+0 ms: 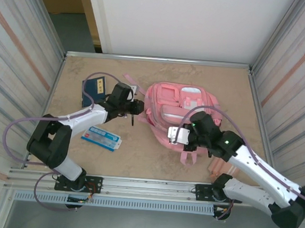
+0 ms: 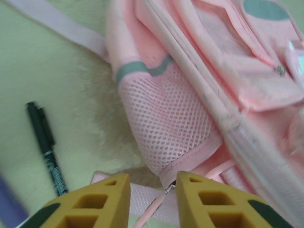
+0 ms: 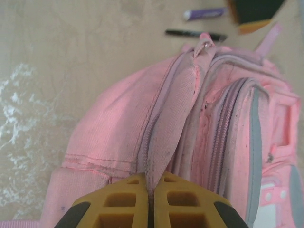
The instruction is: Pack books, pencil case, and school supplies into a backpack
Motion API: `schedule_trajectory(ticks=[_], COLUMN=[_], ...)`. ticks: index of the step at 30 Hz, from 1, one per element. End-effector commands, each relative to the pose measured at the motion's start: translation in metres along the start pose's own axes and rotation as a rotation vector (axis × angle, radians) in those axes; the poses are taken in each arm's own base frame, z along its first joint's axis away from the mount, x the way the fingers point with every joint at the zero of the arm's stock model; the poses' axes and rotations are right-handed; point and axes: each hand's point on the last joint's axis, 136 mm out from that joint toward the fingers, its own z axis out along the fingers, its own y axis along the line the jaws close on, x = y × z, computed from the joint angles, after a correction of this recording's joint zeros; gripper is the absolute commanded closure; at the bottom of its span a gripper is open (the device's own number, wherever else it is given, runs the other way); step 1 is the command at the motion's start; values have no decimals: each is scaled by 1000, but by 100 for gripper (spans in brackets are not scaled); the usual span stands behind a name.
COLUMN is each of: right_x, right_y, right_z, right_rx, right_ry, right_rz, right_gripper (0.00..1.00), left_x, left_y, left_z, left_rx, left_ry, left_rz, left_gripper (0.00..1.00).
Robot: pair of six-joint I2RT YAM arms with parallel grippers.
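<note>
Nearest the arms, the pencil case (image 1: 101, 138) lies flat on the table (image 1: 154, 157), left of the pink backpack (image 1: 169, 102). The right gripper (image 3: 151, 184) clamps a fold of the bag's near edge (fabric pinched tight). Farther, the left gripper (image 2: 152, 183) stands parted by the mesh side pocket (image 2: 166, 118), black pen (image 2: 45, 142) alongside, navy book (image 1: 94, 87) beyond.
</note>
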Motion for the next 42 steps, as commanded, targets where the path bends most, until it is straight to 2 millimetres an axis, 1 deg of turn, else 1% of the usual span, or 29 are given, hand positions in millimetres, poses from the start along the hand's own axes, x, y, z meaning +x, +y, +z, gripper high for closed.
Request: schedule_trajectory(ticks=[1, 2, 4, 7, 8, 11, 13, 14, 15, 16, 17, 18, 19, 20, 21, 22, 23, 24, 26, 27, 28, 29, 31, 32, 35, 37, 40, 41, 42], right_x=[0, 3, 7, 9, 9, 8, 4, 1, -3, -8, -10, -8, 1, 19, 50, 76, 93, 101, 117, 127, 131, 138, 140, 137, 140, 143, 143, 144, 149], right_y=[-4, -1, 2, 9, 12, 19, 21, 18, 11, 0, -12, -28, -46, -62, -71, -67, -57, -46, -26, -18, -12, -5, 0, 0, 0, -2, -6, -7, -6], right_z=[15, 24, 38, 59, 62, 64, 57, 52, 46, 38, 31, 22, 11, 3, -13, -23, -20, -12, -1, 1, 2, 7, 12, 16, 19, 24, 35, 38, 40], right_rx=[37, 37, 31, 26, 7, -39, -42, -22, 16, 65, 112, 166, 238, 335, 465, 531, 496, 403, 324, 321, 304, 287, 226, 186, 178, 177, 146, 144, 150], right_ry=[117, 158, 188, 202, 207, 208, 175, 148, 111, 69, 34, -3, -29, -23, 14, 52, 74, 88, 150, 197, 227, 276, 285, 266, 277, 264, 218, 212, 219], right_rz=[-56, -65, -66, -58, -61, -21, 27, 70, 132, 228, 345, 516, 746, 982, 1284, 1534, 1720, 1861, 2051, 2109, 2136, 2167, 2208, 2205, 2190, 2192, 2191, 2186, 2189], right_gripper=[93, 93, 91, 83, 80, 75, 66, 57, 5, 1, 1, 1, 1, 1, 1, 1, 1, 1, 0, 1, 2, 4, 13, 16, 17, 23, 33, 35, 36], left_x=[1, 6, 15, 29, 32, 42, 46, 48, 50, 53, 57, 62, 67, 72, 78, 82, 87, 92, 95, 96, 97, 98, 99, 99, 105, 108, 104, 100, 98], left_y=[-8, -15, -19, -17, -18, -24, -29, -33, -39, -46, -52, -61, -69, -74, -78, -81, -83, -84, -89, -93, -97, -101, -105, -106, -103, -105, -112, -114, -117], left_z=[-31, -38, -47, -57, -60, -63, -64, -65, -65, -65, -63, -62, -58, -55, -51, -48, -44, -40, -33, -29, -28, -26, -23, -21, -11, -6, 0, 2, 4], left_rx=[83, 121, 148, 122, 126, 154, 164, 173, 174, 175, 177, 182, 186, 185, 174, 169, 162, 157, 173, 192, 205, 217, 240, 251, 237, 242, 274, 285, 295], left_ry=[9, 16, 37, 105, 123, 161, 180, 192, 204, 216, 229, 246, 271, 295, 324, 344, 364, 379, 399, 413, 426, 440, 446, 440, 462, 474, 445, 434, 430], left_rz=[-165, -179, -187, -184, -181, -177, -164, -141, -108, -72, -36, 3, 35, 54, 64, 71, 67, 52, 8, -23, -48, -78, -119, -134, -168, -184, -185, -185, -184], left_gripper=[65, 63, 61, 59, 59, 58, 57, 56, 56, 55, 54, 53, 52, 51, 51, 48, 46, 43, 43, 42, 42, 42, 42, 42, 42, 43, 43, 43, 43])
